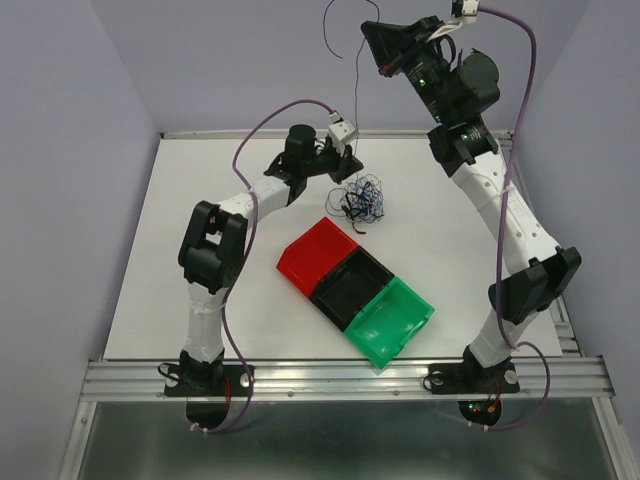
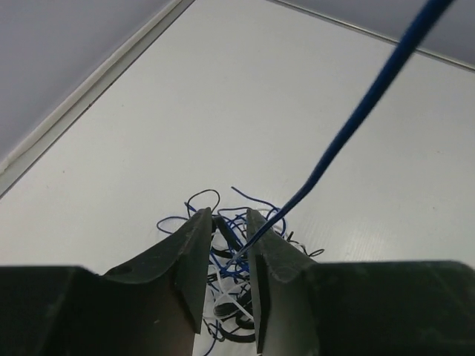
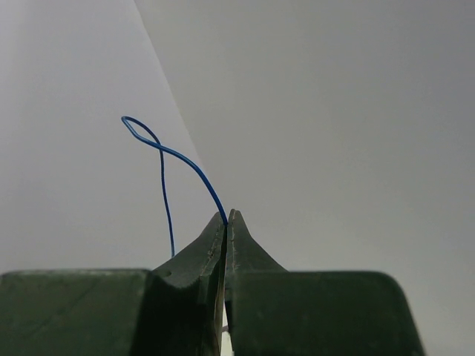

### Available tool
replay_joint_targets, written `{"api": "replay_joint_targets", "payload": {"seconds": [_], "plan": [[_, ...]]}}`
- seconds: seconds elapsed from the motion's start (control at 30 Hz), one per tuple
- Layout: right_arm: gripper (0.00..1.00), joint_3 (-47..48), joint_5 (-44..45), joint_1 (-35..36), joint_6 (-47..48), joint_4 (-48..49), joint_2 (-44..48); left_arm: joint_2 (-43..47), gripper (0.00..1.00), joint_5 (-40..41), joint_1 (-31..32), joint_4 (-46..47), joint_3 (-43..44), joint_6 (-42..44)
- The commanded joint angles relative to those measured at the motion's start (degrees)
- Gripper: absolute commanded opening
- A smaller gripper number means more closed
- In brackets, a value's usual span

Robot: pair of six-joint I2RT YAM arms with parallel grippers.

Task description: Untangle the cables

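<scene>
The cables (image 1: 362, 198) lie in a knot of black, white and blue strands on the white table (image 1: 200, 250), behind the bins. My left gripper (image 1: 347, 170) hangs well above the knot. In the left wrist view its jaws (image 2: 225, 215) stand a narrow gap apart, with tangled cables (image 2: 226, 259) showing between them. One blue cable (image 2: 356, 119) rises taut from the knot, up past the right finger. High above the table's far edge, my right gripper (image 1: 368, 35) is shut on that blue cable (image 3: 185, 159); a loop of it pokes past the closed tips (image 3: 228, 215).
A row of three joined bins lies diagonally in the middle of the table: red (image 1: 320, 255), black (image 1: 350, 285), green (image 1: 390, 318). Grey walls close in the left, far and right sides. A metal rail (image 1: 340, 375) runs along the near edge.
</scene>
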State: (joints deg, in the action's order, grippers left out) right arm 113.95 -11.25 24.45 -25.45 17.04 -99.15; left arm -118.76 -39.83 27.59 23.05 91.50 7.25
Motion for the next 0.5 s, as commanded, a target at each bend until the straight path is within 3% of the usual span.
{"api": "replay_joint_targets", "payload": {"seconds": [0.0,0.2,0.4,0.47], "plan": [[0.00,4.0,4.3,0.1,1.3,2.2,1.9,2.6,0.01,3.0,0.1,2.4,-0.5,2.5],[0.01,-4.9,11.0,0.1,3.8,1.2,8.5,7.7,0.00,6.6,-0.2,-3.8,2.6,6.6],[0.00,-23.8,18.4,-0.9,6.2,1.6,15.5,11.6,0.00,12.1,-0.3,-24.2,21.4,13.9],[0.00,-27.5,19.5,-1.1,6.2,2.0,16.6,13.5,0.00,14.6,-0.3,-25.7,24.8,14.9]]}}
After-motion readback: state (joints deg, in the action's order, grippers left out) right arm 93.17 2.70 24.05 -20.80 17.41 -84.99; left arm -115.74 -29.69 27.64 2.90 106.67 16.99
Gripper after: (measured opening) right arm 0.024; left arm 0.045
